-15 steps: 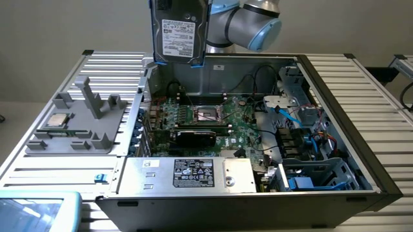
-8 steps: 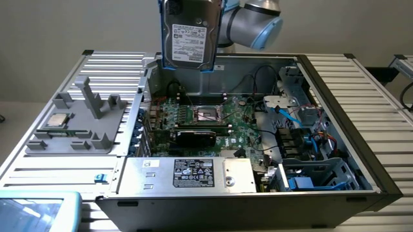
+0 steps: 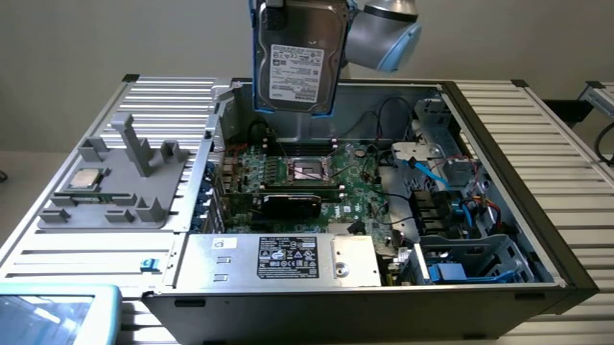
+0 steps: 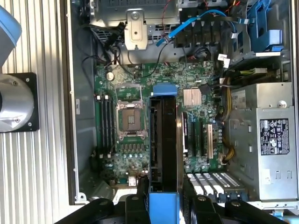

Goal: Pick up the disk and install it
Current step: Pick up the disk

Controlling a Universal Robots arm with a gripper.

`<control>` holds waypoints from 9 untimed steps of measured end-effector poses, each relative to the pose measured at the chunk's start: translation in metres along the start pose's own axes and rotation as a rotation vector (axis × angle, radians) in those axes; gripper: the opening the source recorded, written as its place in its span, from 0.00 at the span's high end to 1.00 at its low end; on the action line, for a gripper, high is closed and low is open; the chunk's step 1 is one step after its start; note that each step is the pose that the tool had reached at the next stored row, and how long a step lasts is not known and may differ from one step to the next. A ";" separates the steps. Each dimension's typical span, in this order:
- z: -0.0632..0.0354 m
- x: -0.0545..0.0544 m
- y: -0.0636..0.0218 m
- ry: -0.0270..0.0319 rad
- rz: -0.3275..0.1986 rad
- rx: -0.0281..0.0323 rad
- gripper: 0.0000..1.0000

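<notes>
The disk (image 3: pixel 298 57) hangs in the air, upright on its short end, above the far edge of the open computer case (image 3: pixel 508 136) that rests on the ribbed worktop (image 3: pixel 566 180). It is a flat rectangular slab of silver-grey metal; its broad face, carrying a white printed label, is turned toward the exterior view, and blue plastic rails run down both long edges. From the wrist view the disk (image 4: pixel 163 140) is seen edge-on as a dark narrow strip with blue plastic at each end, lined up over the green motherboard (image 4: pixel 140 79), just beside the CPU socket (image 4: pixel 127 119).

The gripper (image 4: pixel 163 191) holds it from above: its black fingers (image 4: pixel 141 193) are pressed against the two broad faces, pinching the disk between them.

At the near edge of the case lies the silver power supply (image 3: pixel 278 259) with its black label. On the worktop toward the exterior view's left stands a grey fixture (image 3: pixel 125 201) holding a small square chip (image 3: pixel 88 177)
</notes>
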State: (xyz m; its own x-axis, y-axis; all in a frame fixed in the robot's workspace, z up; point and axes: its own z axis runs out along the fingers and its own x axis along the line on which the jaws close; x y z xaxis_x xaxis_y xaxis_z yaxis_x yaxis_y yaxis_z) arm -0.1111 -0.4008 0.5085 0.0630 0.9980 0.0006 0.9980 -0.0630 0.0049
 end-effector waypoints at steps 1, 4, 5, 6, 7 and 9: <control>0.0000 -0.003 0.0019 0.0000 0.000 -0.0002 0.63; 0.0000 -0.009 0.0053 0.0003 0.000 -0.0056 0.63; 0.0000 -0.011 0.0063 0.0006 -0.001 -0.0075 0.63; 0.0000 -0.013 0.0075 0.0007 -0.001 -0.0096 0.63; 0.0000 -0.015 0.0081 0.0009 -0.001 -0.0120 0.63; 0.0000 -0.016 0.0082 0.0010 -0.001 -0.0128 0.63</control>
State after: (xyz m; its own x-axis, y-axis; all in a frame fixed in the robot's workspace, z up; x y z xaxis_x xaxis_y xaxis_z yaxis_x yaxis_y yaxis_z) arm -0.1040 -0.4169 0.5085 0.0622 0.9981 0.0016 0.9979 -0.0623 0.0177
